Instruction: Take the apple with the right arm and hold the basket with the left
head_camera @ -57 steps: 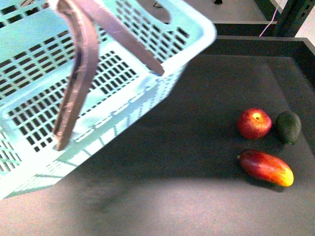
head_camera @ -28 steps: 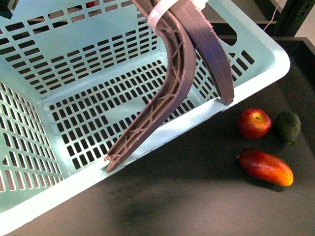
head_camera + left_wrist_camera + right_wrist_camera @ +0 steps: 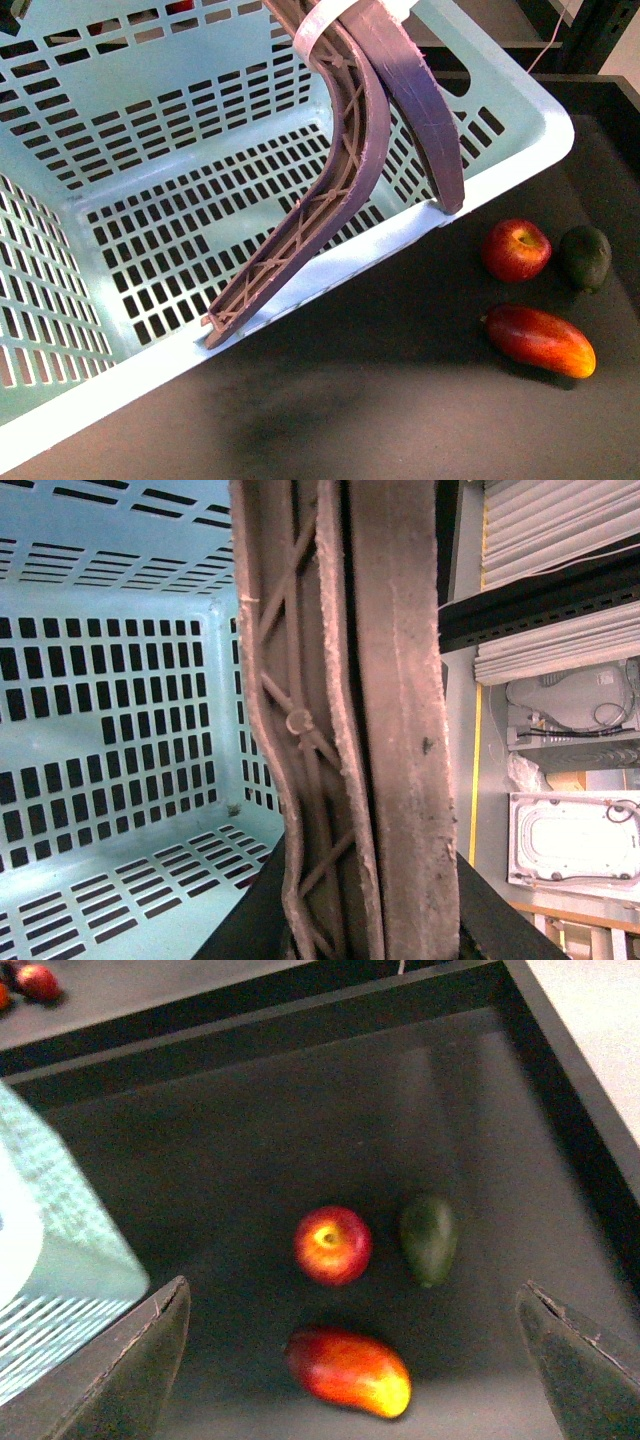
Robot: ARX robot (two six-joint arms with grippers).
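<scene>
The red apple point(image 3: 516, 250) with yellowish patches lies on the dark mat at the right, its stem end up point(image 3: 332, 1245). The light turquoise basket point(image 3: 520, 150) fills the left of the front view, lifted and tilted, its near corner close to the apple. My left gripper point(image 3: 335, 265) is shut on the basket's brown ribbed handles; the left wrist view shows the handles point(image 3: 400, 780) pressed together beside the slotted wall point(image 3: 120, 680). My right gripper point(image 3: 352, 1295) hangs open above the fruit, apart from the apple.
An elongated red-yellow mango point(image 3: 540, 340) lies just in front of the apple and a dark green avocado point(image 3: 585, 257) right beside it. The mat sits in a black tray whose raised wall point(image 3: 580, 1110) runs close to the avocado. The basket corner point(image 3: 60, 1250) borders the fruit.
The basket has swung and tilted so its open inside faces the camera, then shifted slightly left. The apple, mango and avocado have not moved.
</scene>
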